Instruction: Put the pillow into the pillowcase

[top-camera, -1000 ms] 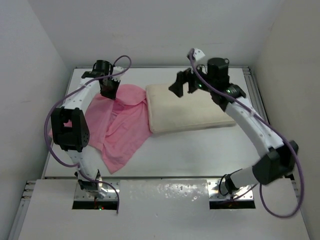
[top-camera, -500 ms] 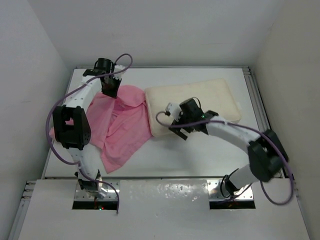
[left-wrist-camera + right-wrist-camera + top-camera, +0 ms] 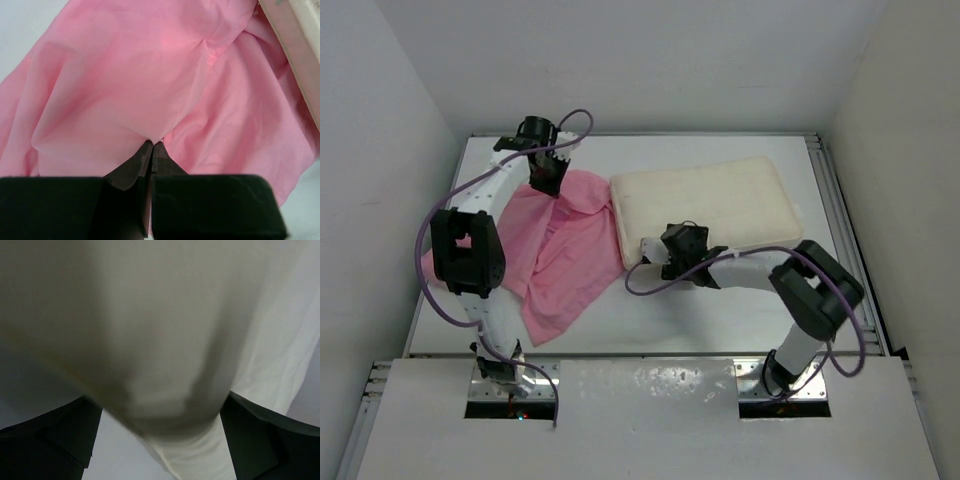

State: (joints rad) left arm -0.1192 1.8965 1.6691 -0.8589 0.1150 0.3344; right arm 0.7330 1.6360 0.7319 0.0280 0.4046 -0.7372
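Pinches a fold of the pillowcase (image 3: 150, 75) in the left gripper (image 3: 151, 150), fingers together on the cloth, pink satin spreading ahead and below; straddles the pillow (image 3: 710, 205) edge with the right gripper (image 3: 160, 410), fingers apart, cream bulk between and ahead of them.

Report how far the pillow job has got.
Done: the left gripper is shut on a fold of the pillowcase. In hand: the right gripper straddles the pillow at its near edge, jaws wide apart, apparently not yet clamped. Left: the insertion itself. The pillow lies wholly outside the pillowcase, beside it.
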